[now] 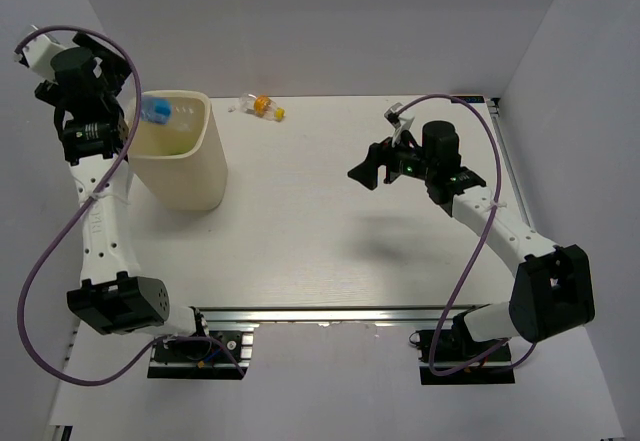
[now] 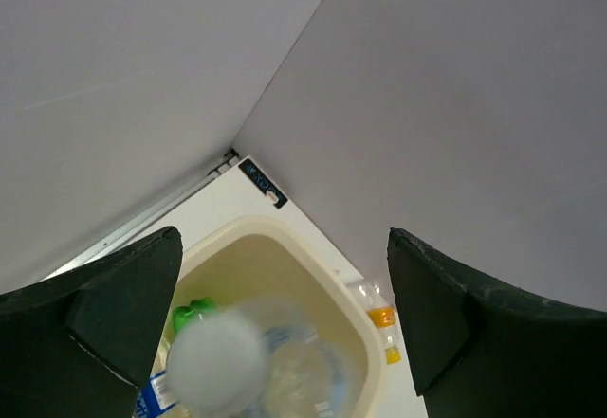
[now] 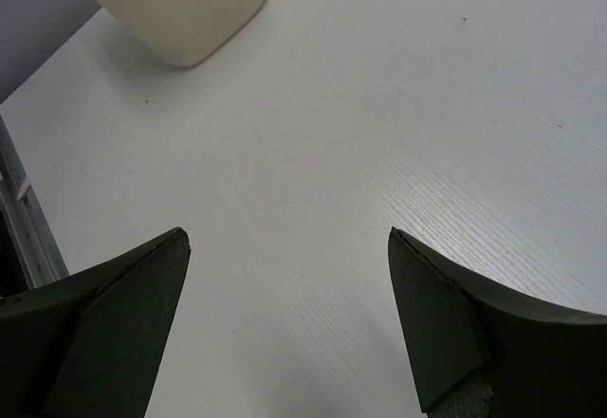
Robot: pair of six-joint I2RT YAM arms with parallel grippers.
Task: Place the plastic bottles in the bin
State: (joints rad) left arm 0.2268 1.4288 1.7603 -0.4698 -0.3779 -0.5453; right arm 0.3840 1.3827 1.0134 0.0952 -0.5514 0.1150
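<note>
The left claw (image 2: 285, 247) hangs over the bin (image 1: 190, 181) at the far left of the desk (image 1: 340, 241), its jaws spread wide and gripping nothing. A blurred blue-labelled bottle (image 2: 213, 366) sits just under them at the bin's mouth, apparently dropping beside the green bottle (image 2: 193, 314) inside. For a clean drop, the claw should rise straight up only once the bottle is below the rim, without nudging the wall. The orange bottle (image 1: 262, 107) lies on the far desk just right of the bin. The right claw (image 1: 365, 173), also released, hovers well right of it and the left claw is the one to fetch it.
</note>
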